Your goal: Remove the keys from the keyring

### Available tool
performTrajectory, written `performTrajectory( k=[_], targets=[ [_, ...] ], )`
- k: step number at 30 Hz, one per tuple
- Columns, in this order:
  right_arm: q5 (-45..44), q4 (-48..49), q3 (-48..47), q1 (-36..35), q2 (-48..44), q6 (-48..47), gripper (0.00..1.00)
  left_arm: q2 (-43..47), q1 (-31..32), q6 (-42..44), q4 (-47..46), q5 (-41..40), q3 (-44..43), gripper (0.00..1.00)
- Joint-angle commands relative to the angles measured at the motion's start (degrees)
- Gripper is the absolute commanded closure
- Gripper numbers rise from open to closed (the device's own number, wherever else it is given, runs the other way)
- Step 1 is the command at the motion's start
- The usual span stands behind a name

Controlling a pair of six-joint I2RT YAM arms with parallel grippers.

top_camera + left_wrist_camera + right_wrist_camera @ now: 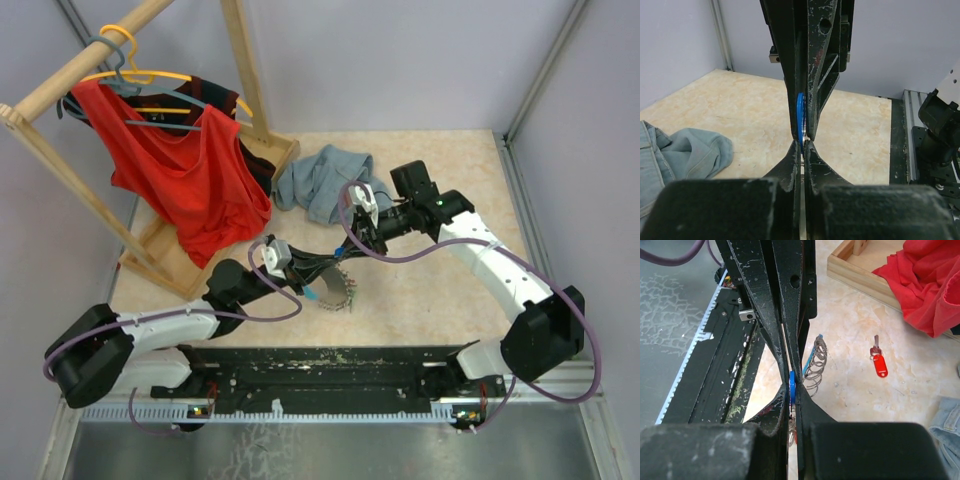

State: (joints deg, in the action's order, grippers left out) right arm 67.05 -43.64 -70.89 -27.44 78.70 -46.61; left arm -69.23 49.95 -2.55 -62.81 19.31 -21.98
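Observation:
The keyring (336, 290), a grey loop edged with a silvery chain, hangs well above the table between my arms. In the right wrist view its chain coil (815, 365) shows beside a light blue strip. A blue key head (800, 114), seen edge-on, is pinched from both sides. My left gripper (803, 143) is shut on its near end, and my right gripper (792, 387) is shut on it (792, 382) from the opposite side. In the top view the grippers meet tip to tip, left (338, 260) and right (349, 247). A red key (879, 362) lies loose on the table.
A wooden clothes rack (160, 255) with a red shirt (190, 175) on hangers stands at the back left; its base (860, 275) is near the red key. A grey-blue garment (325, 180) lies behind the grippers. Walls close in the sides.

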Motion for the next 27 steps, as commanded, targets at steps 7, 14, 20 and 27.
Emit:
performTrajectory(
  k=[7,14,20,27],
  targets=[
    [2.3,1.2,-1.3,0.3,-1.4,0.1,0.83,1.2,-1.8,-2.1,0.6,2.4,-0.6,1.00],
    [2.4,0.8,-1.5,0.9,-1.3,0.1,0.80,1.6,-2.8,-3.6,-0.9,3.6,0.4,1.00],
    [1.6,0.2,-1.7,1.5,-0.7,-0.5,0.74,2.3,-3.3,-4.3,-2.0,3.9,1.2,1.00],
    [1.7,-0.2,-1.6,1.6,0.0,-0.9,0.76,2.8,-3.7,-5.0,-2.5,4.3,1.6,1.00]
  ],
)
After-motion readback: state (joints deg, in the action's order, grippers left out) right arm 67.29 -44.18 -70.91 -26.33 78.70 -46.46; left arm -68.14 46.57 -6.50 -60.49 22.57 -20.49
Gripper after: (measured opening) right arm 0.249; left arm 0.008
